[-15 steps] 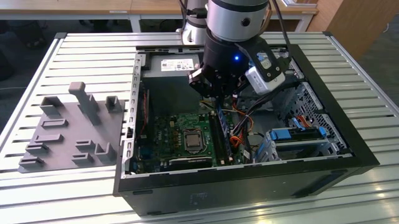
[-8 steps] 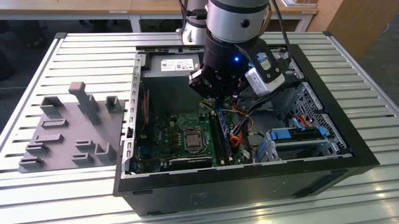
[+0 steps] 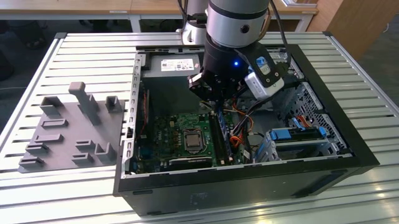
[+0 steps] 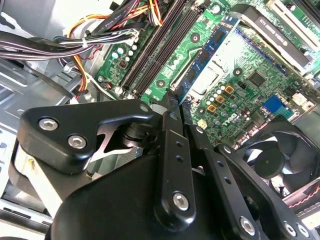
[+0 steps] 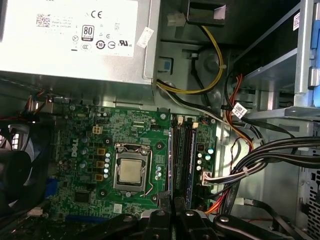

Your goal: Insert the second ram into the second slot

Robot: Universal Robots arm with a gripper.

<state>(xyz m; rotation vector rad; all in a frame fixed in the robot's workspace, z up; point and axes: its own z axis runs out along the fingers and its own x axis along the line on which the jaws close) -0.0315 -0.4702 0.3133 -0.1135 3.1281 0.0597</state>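
Gripper (image 4: 172, 102) fingers, pinched together on the blue memory stick (image 4: 207, 50), stand over the motherboard (image 5: 90, 150) slots, seemingly mid-insertion, needing straight downward pressure.

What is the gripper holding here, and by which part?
The gripper jaws look shut on the second ram, pinching one end of its upper edge.

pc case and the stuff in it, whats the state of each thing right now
pc case: side panel off, inside exposed
gripper: jaws shut on the second ram, down inside the case
second ram: on edge over the slots beside the socket, whether it is fully seated cannot be told
cpu socket: no cooler on it, chip bare
grey fixture plate: on the table at the exterior view's left, nothing in its holders
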